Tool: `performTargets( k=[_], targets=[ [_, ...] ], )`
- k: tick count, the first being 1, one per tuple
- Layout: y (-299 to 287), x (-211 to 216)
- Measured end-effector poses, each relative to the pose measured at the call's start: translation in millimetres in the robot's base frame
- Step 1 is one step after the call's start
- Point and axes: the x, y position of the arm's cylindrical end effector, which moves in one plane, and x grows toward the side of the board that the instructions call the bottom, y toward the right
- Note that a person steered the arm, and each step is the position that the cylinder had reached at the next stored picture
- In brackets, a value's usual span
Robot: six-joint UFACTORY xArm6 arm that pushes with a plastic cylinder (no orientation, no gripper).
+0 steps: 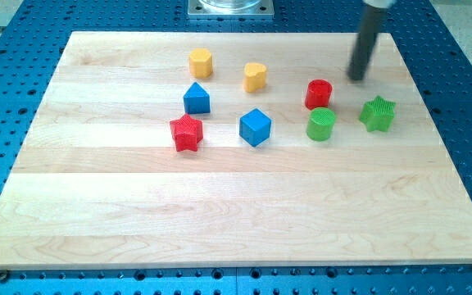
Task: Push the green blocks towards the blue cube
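The blue cube (255, 127) sits near the board's middle. A green cylinder (321, 124) stands to its right, just below a red cylinder (319, 93). A green star (378, 113) lies further right. My tip (356, 78) moves just over the board above and between the two green blocks, to the right of the red cylinder, touching none of them.
A blue house-shaped block (197, 98) and a red star (186, 132) lie left of the blue cube. A yellow hexagonal block (201, 62) and a yellow heart (255, 77) sit nearer the top. The wooden board (220, 221) lies on a blue perforated table.
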Motion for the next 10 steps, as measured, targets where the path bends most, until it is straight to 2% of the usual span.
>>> performTargets(
  k=[1, 2, 3, 5, 6, 7, 8, 9, 10],
  targets=[
    [93, 13],
    [67, 38],
    [38, 83],
    [-59, 105],
    [-134, 110],
    [-90, 109],
    [-146, 96],
    [-139, 118],
    [-52, 82]
  ],
)
